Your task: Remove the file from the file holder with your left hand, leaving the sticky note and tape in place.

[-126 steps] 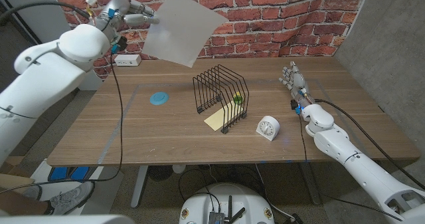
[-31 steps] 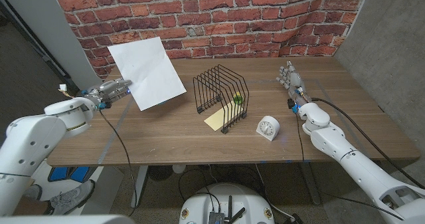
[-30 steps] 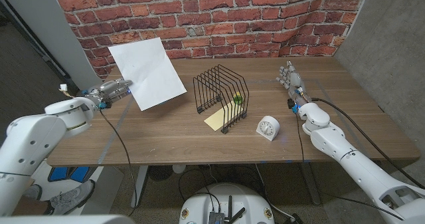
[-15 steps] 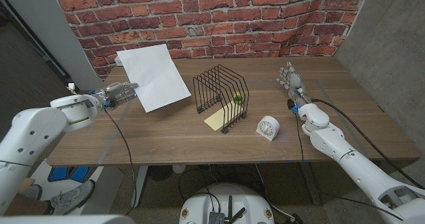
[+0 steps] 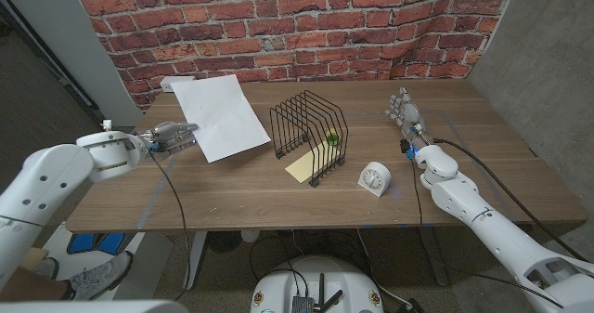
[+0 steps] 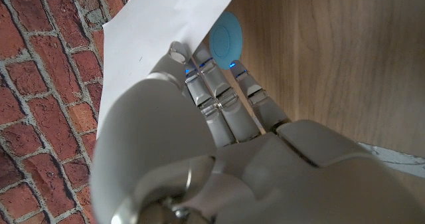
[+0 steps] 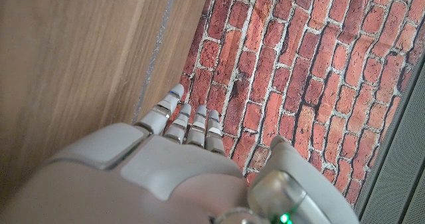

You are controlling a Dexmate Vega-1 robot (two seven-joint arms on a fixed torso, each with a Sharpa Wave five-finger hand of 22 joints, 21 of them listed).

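Observation:
A white file sheet (image 5: 220, 116) hangs low over the table's left part, and my left hand (image 5: 170, 136) pinches the middle of its left edge. In the left wrist view my left hand (image 6: 212, 117) has its fingers along the sheet (image 6: 159, 31). The black wire file holder (image 5: 307, 135) stands at the table's middle. A yellow sticky note (image 5: 304, 168) lies under its near end, and a green tape roll (image 5: 332, 138) sits inside it. My right hand (image 5: 406, 108) stands at the right with its fingers apart and nothing in it, as the right wrist view (image 7: 186, 127) also shows.
A white kitchen timer (image 5: 375, 177) sits right of the holder. A blue round disc (image 6: 227, 36) lies on the table beside the sheet. A brick wall runs behind the table, with a white power strip (image 5: 169, 83) at the back left.
My left hand has carried the file from high above the table's back left down and toward the table; in the last second it sank lower and tilted flatter. My right hand has stayed put.

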